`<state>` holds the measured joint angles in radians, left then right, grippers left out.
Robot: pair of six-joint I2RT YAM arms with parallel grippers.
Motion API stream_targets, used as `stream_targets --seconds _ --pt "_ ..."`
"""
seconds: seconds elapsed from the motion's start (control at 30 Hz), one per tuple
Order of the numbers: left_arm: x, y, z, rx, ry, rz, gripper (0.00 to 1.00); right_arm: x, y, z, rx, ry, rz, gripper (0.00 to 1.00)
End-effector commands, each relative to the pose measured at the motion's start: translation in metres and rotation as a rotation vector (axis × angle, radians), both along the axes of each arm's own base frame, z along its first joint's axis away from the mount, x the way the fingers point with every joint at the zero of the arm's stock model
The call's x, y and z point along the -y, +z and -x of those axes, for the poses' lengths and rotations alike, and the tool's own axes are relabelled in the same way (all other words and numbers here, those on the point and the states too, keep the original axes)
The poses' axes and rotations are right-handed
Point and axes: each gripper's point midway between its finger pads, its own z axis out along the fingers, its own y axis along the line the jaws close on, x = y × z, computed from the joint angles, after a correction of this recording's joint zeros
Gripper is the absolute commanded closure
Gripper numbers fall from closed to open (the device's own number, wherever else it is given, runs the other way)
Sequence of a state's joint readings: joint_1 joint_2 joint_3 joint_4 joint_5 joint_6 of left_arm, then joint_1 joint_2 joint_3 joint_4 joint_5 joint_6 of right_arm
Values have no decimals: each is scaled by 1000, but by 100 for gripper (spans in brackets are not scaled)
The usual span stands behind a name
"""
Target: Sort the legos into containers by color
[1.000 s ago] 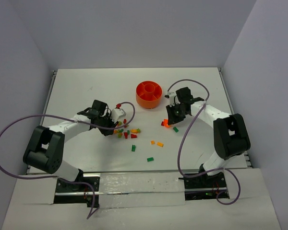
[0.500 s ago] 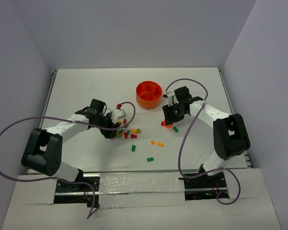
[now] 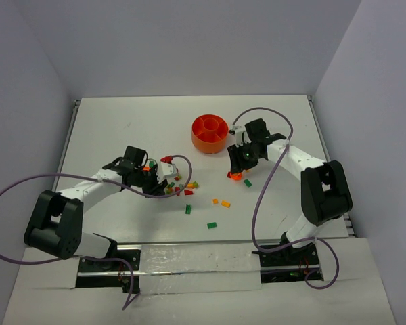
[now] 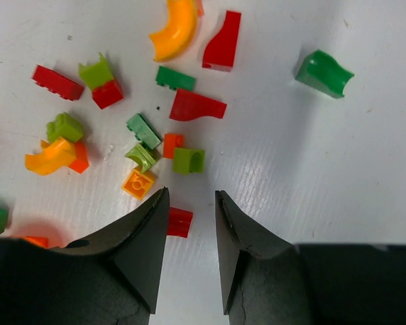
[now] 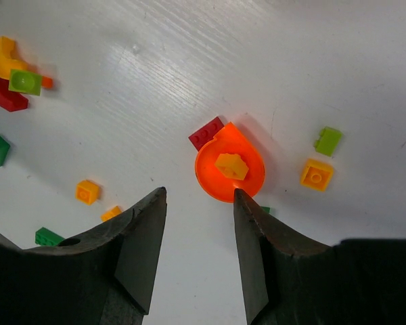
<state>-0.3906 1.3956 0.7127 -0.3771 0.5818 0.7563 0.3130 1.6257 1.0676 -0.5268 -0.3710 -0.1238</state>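
From above, the right gripper (image 3: 241,160) is seen lifted off the round orange piece (image 3: 235,176), the bowl (image 3: 204,145) just beyond; at the left wrist, the left gripper (image 4: 189,198) is held half-open, empty, over a red brick (image 4: 179,222); at the right, jaws are parted, nothing carried.

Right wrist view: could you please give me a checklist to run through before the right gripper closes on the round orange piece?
1. Right gripper jaws open and empty: ok.
2. Round orange piece centred ahead of the gap: not ok, it sits toward one finger.
3. Piece free of neighbours: not ok, a red brick touches its edge.
4. Orange bowl upright in the top view, beyond the gripper: ok.
5. Which compartment takes orange pieces: cannot tell.
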Motion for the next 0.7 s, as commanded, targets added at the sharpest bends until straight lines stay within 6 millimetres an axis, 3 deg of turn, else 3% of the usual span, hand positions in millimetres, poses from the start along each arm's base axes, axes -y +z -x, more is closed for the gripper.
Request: stream_targets --seconds 0.0,0.33,0.67 --pt "5 7 -18 182 -59 -1 59 -7 10 -9 21 1 -12 48" --pt "0 5 -24 331 -81 -16 63 -9 9 -10 6 -10 -23 49" --pt "8 5 -14 316 -151 15 56 -11 5 -9 -8 -6 -29 50"
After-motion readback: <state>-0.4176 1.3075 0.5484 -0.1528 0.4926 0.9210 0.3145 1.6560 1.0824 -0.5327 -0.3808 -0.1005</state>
